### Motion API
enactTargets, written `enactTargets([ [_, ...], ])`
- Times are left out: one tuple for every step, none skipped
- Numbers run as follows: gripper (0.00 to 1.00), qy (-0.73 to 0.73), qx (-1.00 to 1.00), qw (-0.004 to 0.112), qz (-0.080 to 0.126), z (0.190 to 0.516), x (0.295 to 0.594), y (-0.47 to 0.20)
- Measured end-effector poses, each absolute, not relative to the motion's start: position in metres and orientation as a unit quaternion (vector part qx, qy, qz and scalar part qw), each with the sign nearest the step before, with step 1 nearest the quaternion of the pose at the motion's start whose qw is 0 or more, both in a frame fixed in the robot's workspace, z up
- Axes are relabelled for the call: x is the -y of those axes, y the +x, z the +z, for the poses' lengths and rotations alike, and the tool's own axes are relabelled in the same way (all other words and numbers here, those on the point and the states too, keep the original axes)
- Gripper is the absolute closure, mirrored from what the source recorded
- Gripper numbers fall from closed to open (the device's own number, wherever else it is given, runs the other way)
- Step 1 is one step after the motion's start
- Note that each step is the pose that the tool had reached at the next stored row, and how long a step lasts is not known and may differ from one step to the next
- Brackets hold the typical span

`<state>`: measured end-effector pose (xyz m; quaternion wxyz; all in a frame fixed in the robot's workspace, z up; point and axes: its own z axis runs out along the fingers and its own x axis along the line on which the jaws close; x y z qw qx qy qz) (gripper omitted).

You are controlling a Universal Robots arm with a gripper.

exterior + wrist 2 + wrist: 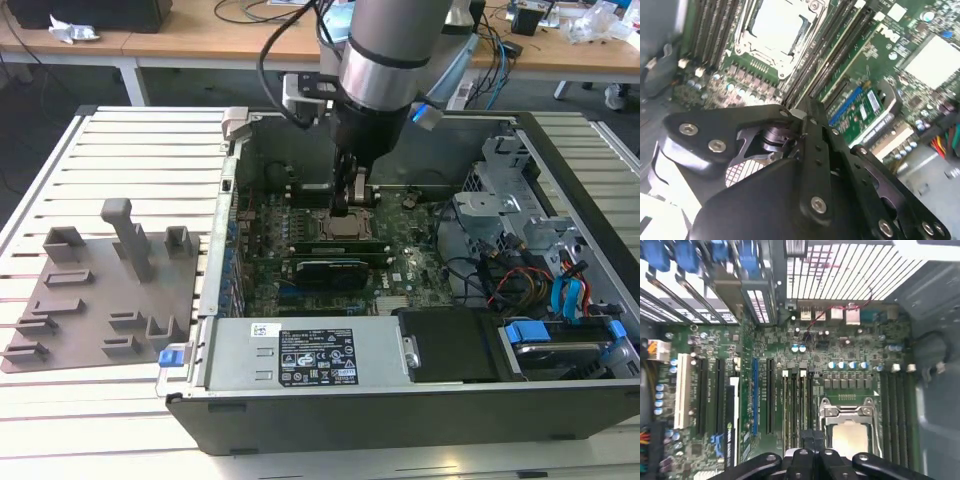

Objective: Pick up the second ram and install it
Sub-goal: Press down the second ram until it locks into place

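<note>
My gripper (352,210) reaches down into the open computer case, over the motherboard beside the square processor socket (340,225). In both wrist views its fingers are pressed together, and I see nothing between them. The fingertips (813,437) hover over the row of memory slots next to the socket (850,430). Slim dark ram sticks (796,405) sit in those slots, and one lies right under the tips. In the exterior view the ram (335,244) is a long narrow strip just in front of the socket. The second wrist view has the gripper (804,114) at the end of the slots (840,50).
A broader black card (325,268) lies in front of the ram strip. A grey plate with upright blocks (100,290) rests on the slatted table at the exterior view's left. The power supply (300,355) sits at the front. A drive cage and cables (540,260) crowd the right.
</note>
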<state>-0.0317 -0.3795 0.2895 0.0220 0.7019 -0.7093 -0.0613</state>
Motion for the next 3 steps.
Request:
enactTargets([
  [0.9,0.702,0.709,0.022,-0.061,0.2951,0.3796,-0.0316],
  [0.9,0.702,0.709,0.022,-0.061,0.295,0.3795,-0.0316],
  [0.9,0.702,0.709,0.022,-0.061,0.295,0.3795,-0.0317],
])
